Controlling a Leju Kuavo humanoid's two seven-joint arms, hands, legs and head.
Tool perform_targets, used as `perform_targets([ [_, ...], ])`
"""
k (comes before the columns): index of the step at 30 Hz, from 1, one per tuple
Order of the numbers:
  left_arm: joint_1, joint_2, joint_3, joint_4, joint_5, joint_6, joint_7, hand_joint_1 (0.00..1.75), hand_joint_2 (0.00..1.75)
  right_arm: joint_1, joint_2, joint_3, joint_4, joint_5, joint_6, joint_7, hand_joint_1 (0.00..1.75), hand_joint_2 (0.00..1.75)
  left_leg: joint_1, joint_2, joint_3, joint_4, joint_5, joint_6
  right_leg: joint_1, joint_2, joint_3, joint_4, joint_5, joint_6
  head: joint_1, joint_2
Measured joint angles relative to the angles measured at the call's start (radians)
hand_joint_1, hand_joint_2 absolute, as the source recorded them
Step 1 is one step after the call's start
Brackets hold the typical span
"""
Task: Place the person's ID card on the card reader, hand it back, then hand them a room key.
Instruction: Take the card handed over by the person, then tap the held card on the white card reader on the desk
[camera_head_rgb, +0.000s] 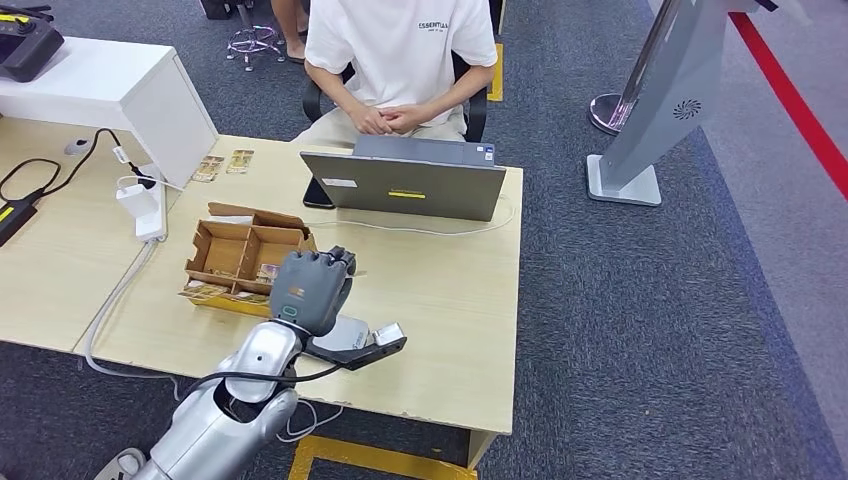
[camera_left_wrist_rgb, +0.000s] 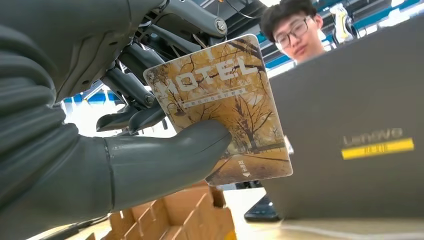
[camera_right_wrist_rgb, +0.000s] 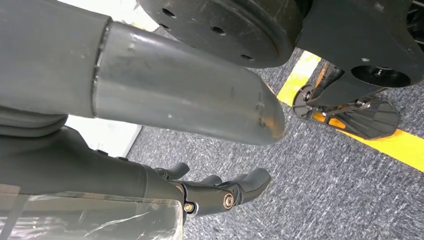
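Check the left hand (camera_head_rgb: 312, 288), lower centre of the head view: it pinches the room key (camera_left_wrist_rgb: 225, 107) between thumb and fingers. The card is printed "MOTEL" over yellow autumn trees and is held to the right of the cardboard tray (camera_head_rgb: 240, 260). The right hand (camera_right_wrist_rgb: 165, 95) hangs over carpet, fingers apart, holding nothing. Beyond the grey laptop (camera_head_rgb: 405, 185), the person (camera_head_rgb: 400, 60) sits at upper centre, hands clasped.
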Motion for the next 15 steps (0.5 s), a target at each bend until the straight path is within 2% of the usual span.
perform_targets([
  [7, 0.014, -0.011, 0.0, 0.058, -0.045, -0.039, 0.05, 1.75, 1.75, 0.003, -0.002, -0.002, 0.0, -0.005, 0.0, 0.0, 0.0, 0.0, 0.0, 0.0, 0.0, 0.0, 0.0, 0.0, 0.0, 0.0, 0.001, 0.0, 0.0, 0.0, 0.0, 0.0],
  [15, 0.049, -0.018, 0.0, 0.104, -0.043, -0.044, 0.053, 1.75, 1.75, 0.007, -0.008, -0.011, 0.0, -0.011, 0.0, 0.003, 0.0, 0.0, 0.0, 0.0, 0.0, 0.0, 0.0, 0.0, 0.0, 0.0, 0.002, 0.0, 0.0, 0.0, 0.0, 0.0],
])
